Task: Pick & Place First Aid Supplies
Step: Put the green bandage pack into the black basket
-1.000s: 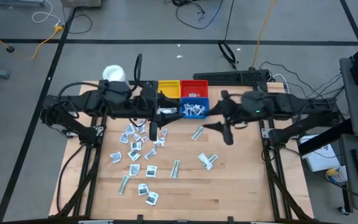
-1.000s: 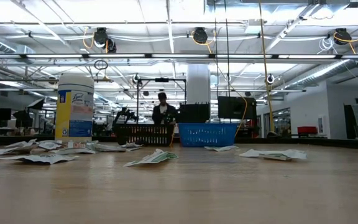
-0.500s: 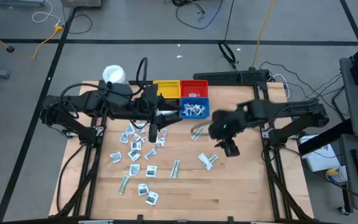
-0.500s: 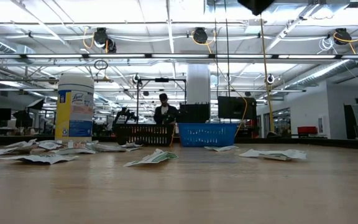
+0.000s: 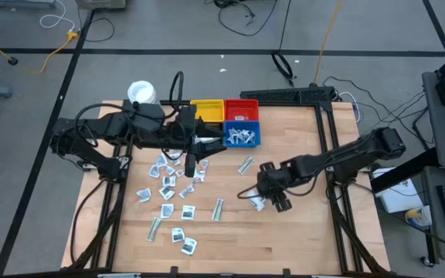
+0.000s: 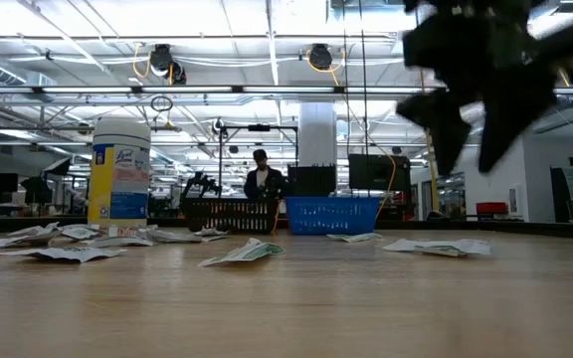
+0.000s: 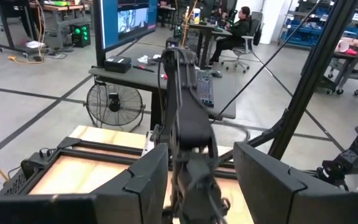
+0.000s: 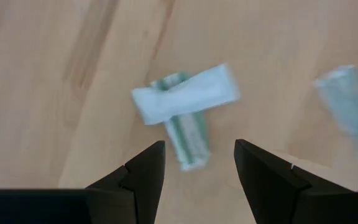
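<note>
Many small white and silvery packets (image 5: 168, 184) lie flat and scattered on the wooden table, and more sit in the blue bin (image 5: 242, 137). My right gripper (image 5: 269, 198) hangs open above two crossed packets: a white strip (image 8: 185, 93) lying over a green-striped one (image 8: 189, 134). In the low view my right gripper (image 6: 466, 139) is well above the table and those packets (image 6: 441, 247). Its fingers touch nothing. My left gripper (image 5: 189, 162) waits open over the table's far middle, near the bins, holding nothing.
Yellow bin (image 5: 209, 110) and red bin (image 5: 242, 110) stand at the far edge behind the blue one. A white-lidded jar (image 5: 141, 93) stands at the far left corner. Single strips lie at mid-table (image 5: 246, 164) and nearer (image 5: 218, 208). Bare wood lies at the near right.
My right arm has swung from beside the blue bin toward the table's near edge and down, tipping its open gripper to point at the two crossed packets. The left arm and the packets have stayed where they were.
</note>
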